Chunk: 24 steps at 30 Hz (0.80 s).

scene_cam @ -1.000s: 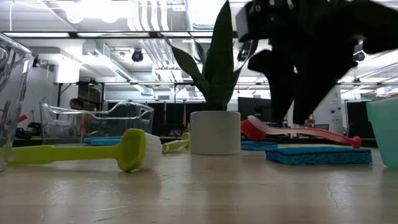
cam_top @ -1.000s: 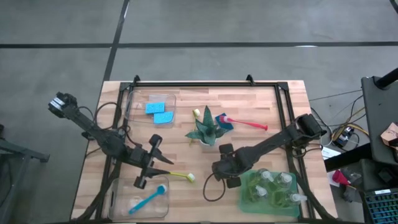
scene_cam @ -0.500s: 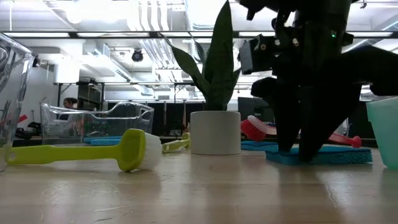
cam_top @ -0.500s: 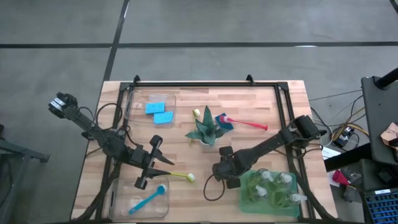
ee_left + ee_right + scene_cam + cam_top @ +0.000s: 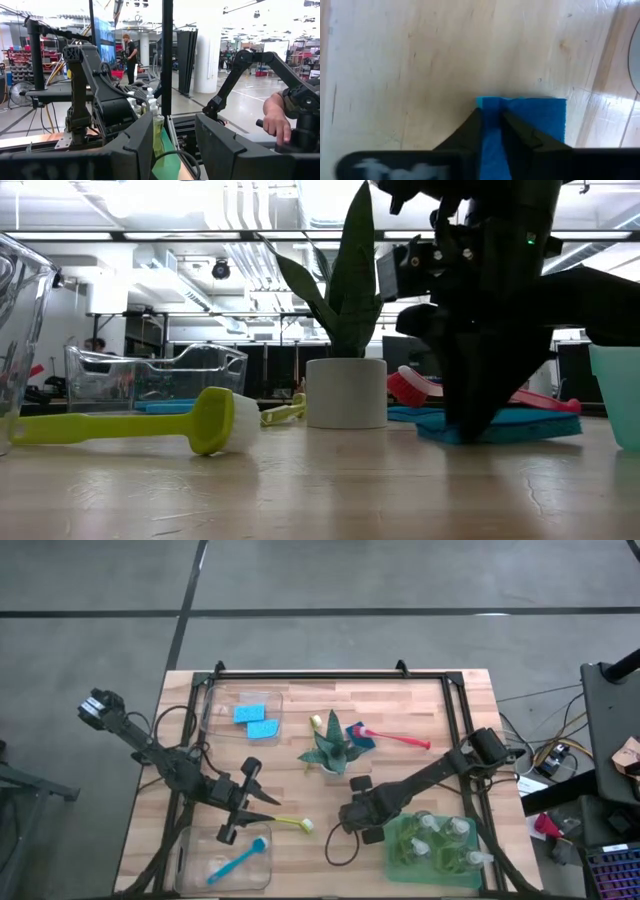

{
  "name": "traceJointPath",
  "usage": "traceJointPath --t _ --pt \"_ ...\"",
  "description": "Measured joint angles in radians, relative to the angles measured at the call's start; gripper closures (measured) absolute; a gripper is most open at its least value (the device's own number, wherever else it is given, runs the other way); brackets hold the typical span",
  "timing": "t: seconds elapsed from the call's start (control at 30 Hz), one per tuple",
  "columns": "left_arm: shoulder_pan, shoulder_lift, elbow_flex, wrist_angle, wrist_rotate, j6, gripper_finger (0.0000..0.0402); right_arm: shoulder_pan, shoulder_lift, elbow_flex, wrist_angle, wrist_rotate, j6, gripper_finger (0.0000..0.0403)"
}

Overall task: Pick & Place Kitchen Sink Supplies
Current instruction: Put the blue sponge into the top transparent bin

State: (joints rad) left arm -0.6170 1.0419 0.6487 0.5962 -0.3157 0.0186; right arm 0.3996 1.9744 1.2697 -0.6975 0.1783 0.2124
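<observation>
Far left of the high view, the left claw [image 5: 232, 810] hangs over the lower-left part of the surface [image 5: 400, 705], its fingers partly open and holding nothing; in its own wrist view the two dark fingers [image 5: 137, 145] stand a little apart with only the room between them. Just right of that claw lies a yellow-green brush [image 5: 292, 824], on its side in the low view [image 5: 120, 425]. Below it, at lower left, a blue brush [image 5: 238, 860] sits inside a clear bin [image 5: 188, 840]. Up at upper left, a second bin [image 5: 215, 705] holds two blue sponges [image 5: 254, 719].

Moving to centre frame, the potted plant [image 5: 328, 748] stands upright, with another yellow-green brush [image 5: 316, 722] just to its upper left and a red-pink brush [image 5: 395, 736] to its upper right, its head resting on a blue sponge [image 5: 362, 737].

Now the action: the right claw [image 5: 352, 818] is down at the surface, lower centre, between the plant and the green tray [image 5: 398, 850]. Its wrist view shows the fingers [image 5: 470, 127] pinched nearly closed on the edge of a blue sponge [image 5: 532, 120], which lies flat on the wood. In the low view that sponge [image 5: 530, 427] sits at the foot of the dark arm.

Lower right, the tray carries the pump bottles [image 5: 440, 840], clustered upright.
</observation>
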Motion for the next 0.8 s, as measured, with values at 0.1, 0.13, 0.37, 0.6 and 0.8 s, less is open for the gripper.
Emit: traceJointPath --t 0.1,0.13,0.37,0.6,0.8 --pt "0.000 0.000 0.000 -0.001 0.000 0.000 0.0262 0.000 -0.001 0.000 0.000 0.000 -0.011 0.0385" --pt "0.000 0.000 0.000 -0.001 0.000 0.000 0.0262 0.000 -0.002 0.000 0.000 0.000 -0.012 0.0388" --pt "0.000 0.000 0.000 -0.022 0.000 0.034 0.0262 -0.002 0.000 0.053 -0.007 0.000 -0.050 0.0392" --pt "0.000 0.000 0.000 -0.128 -0.001 0.066 0.0264 0.000 -0.001 0.191 -0.063 -0.106 -0.106 0.0392" --pt "0.002 0.007 0.000 -0.220 -0.006 0.136 0.0264 0.006 -0.003 0.324 -0.086 -0.153 -0.197 0.0392"
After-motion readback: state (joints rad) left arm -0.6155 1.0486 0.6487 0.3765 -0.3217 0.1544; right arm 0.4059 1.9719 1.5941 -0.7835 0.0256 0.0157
